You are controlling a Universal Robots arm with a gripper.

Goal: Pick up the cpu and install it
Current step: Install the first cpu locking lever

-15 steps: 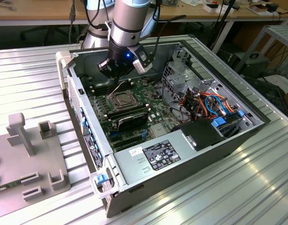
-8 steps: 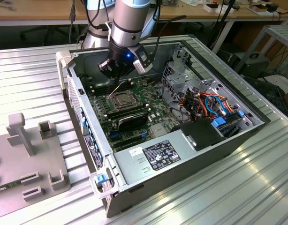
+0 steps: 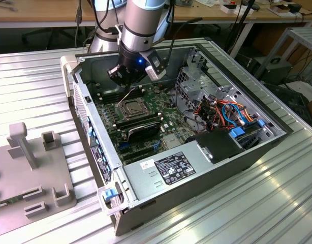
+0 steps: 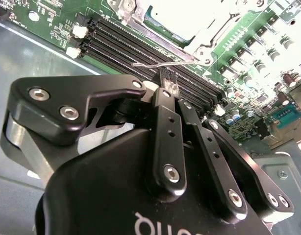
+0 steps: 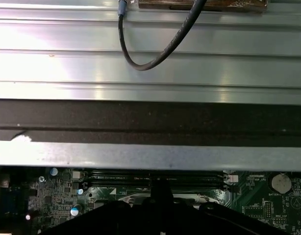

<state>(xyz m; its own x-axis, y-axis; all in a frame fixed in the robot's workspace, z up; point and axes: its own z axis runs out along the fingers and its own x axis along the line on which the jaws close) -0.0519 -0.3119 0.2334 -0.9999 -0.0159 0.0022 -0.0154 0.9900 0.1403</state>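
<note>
A ribbed metal surface point(image 3: 34, 76) is catching bright light, with a wooden desk point(image 3: 44, 18) standing behind it.

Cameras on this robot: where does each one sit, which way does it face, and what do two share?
Exterior view: off the arm, looking down into the open computer case; the arm's wrist and gripper hang above the motherboard.
Second wrist view: behind the gripper, looking along its closed fingers toward the memory slots and cpu socket.
First wrist view: on the wrist, looking over the memory slots and case edge to the ribbed table; gripper outline shows.
Shared: both wrist views show the gripper and memory slots.
</note>
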